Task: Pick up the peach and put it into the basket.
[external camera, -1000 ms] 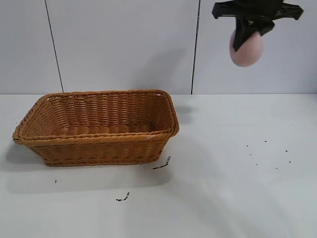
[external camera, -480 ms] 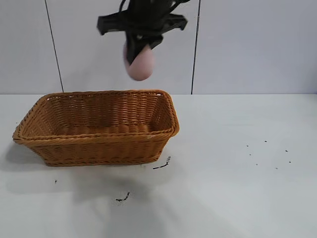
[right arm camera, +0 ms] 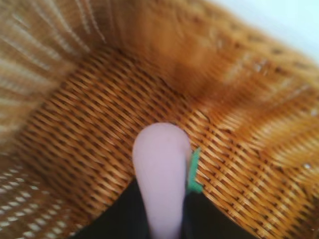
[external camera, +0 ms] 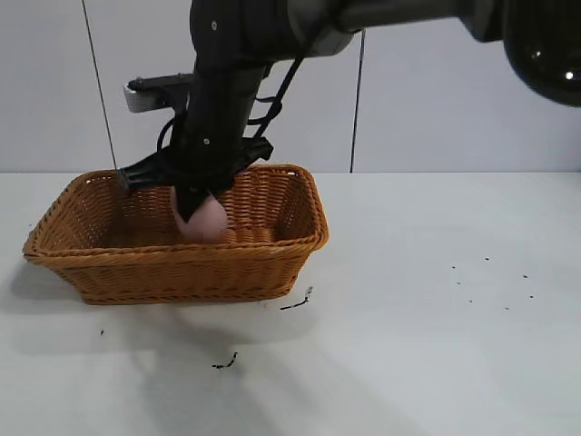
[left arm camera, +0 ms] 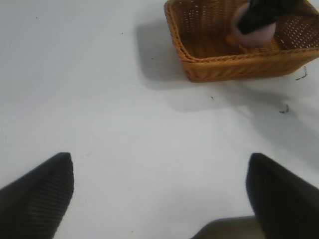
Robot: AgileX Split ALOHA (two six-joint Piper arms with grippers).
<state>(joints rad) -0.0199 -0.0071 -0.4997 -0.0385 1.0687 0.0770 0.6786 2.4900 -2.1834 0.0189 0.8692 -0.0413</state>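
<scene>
Presently held: the peach (external camera: 201,218), clamped between the fingers of the right gripper (external camera: 195,207), which reaches down inside the basket (external camera: 109,256).

Position of item: directly at and just below the fingertips, its lower part protruding past them. From the right wrist view the peach (right arm camera: 160,169) reads as an elongated lobe, long axis running on from the gripper (right arm camera: 162,209) toward the woven floor.

Relation governing the coming move: the basket floor (right arm camera: 89,129) lies straight beneath the gripper and near; release looks to need only a parting of the fingers. Contact between peach and floor cannot be told.

Nearer arm: right, already on the item. Left gripper (left arm camera: 159,184): fingertips spread wide, empty, hanging above bare table (left arm camera: 99,99) well apart from the basket (left arm camera: 234,69), idle.

Obscured: the gripper covers the peach's upper part in the exterior view; the basket's front wall hides its floor there. Right wrist view is cut off at the fingers' base. Left wrist view shows the peach (left arm camera: 259,34) only partly, behind a dark finger.
</scene>
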